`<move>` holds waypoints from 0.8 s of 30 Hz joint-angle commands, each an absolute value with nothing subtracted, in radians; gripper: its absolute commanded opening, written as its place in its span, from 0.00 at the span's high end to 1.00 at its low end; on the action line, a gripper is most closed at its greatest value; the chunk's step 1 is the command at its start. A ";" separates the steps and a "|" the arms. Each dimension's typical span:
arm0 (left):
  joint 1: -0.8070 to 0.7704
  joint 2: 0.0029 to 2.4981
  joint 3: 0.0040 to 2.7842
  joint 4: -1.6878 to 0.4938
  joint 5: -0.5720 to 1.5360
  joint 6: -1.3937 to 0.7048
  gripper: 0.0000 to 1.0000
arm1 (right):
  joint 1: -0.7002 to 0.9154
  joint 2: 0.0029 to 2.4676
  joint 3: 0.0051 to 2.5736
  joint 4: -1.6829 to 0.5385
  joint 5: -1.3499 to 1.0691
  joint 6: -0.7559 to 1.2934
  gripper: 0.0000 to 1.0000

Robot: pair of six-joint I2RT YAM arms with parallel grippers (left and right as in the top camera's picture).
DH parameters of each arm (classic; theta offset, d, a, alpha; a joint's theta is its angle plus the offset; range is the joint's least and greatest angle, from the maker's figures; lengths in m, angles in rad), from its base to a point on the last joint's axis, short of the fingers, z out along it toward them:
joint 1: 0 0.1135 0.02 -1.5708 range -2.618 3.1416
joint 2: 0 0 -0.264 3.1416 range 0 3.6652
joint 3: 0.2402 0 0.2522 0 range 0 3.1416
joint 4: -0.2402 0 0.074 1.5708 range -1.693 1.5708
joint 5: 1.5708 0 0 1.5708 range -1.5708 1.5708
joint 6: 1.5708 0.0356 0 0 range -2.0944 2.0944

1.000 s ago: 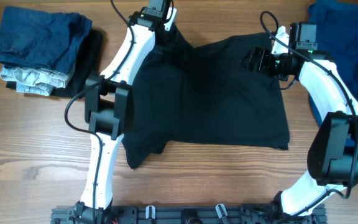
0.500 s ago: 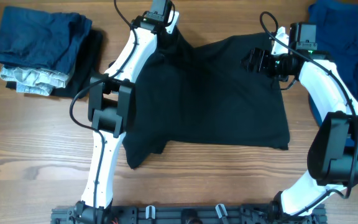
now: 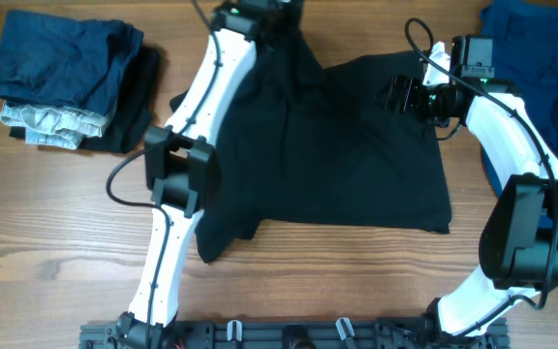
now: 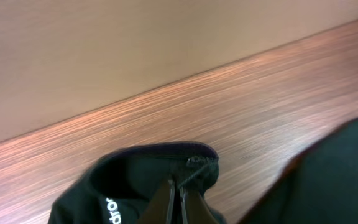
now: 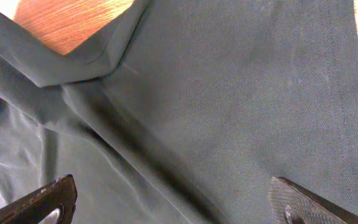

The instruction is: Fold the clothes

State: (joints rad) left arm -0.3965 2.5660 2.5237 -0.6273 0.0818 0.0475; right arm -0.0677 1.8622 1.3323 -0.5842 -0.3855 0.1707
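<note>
Left gripper point(image 4: 178, 194) has neared the table's point(image 3: 56, 242) far edge, its wrist view revealing jaws pinching the black shirt point(image 4: 151, 163); right gripper point(image 5: 173, 191) gapes wide.

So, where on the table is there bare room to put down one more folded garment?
The widest bare wood is front left, bordered by the folded stack behind and the left arm on its right. A narrower strip lies between the shirt hem and the front rail. The right side is crowded: right arm and blue garment.
</note>
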 commanded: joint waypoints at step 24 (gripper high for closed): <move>-0.282 2.646 2.534 -0.511 -0.018 0.044 0.00 | -0.082 1.753 1.340 -0.640 -0.405 0.160 0.00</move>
